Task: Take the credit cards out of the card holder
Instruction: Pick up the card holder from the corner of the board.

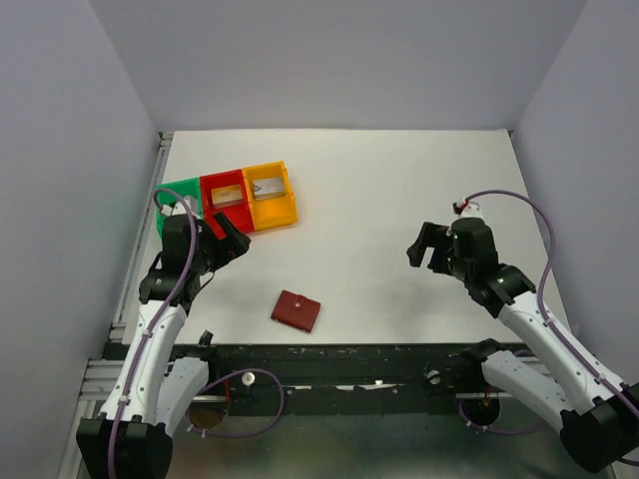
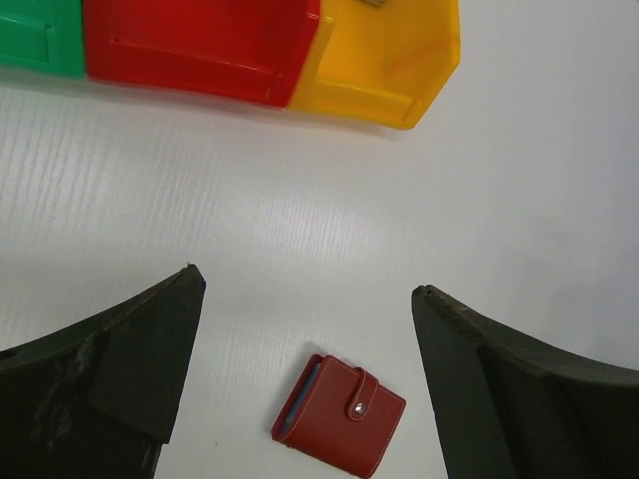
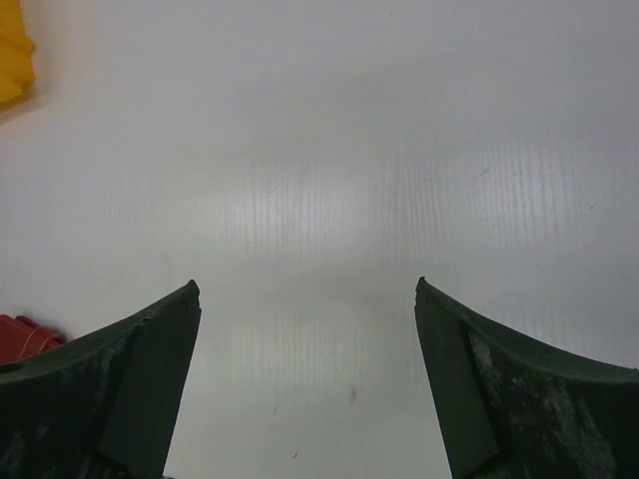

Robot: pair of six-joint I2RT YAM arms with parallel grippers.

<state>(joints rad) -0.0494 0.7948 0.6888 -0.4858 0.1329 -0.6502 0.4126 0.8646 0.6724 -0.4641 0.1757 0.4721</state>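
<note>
Your left pincer [image 2: 310, 289] and right pincer [image 3: 308, 289] both stand wide, empty. The card holder [image 2: 339, 414] lies snapped shut below the left one, untouched; pinch it carelessly and it may skid across the surface [image 2: 300, 200].

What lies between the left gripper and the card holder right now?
Nothing: only bare white table separates the open left gripper from the closed card holder, clearest in the left wrist view; the top view agrees.

Closed red card holder [image 1: 297, 310], snapped, flat
</note>
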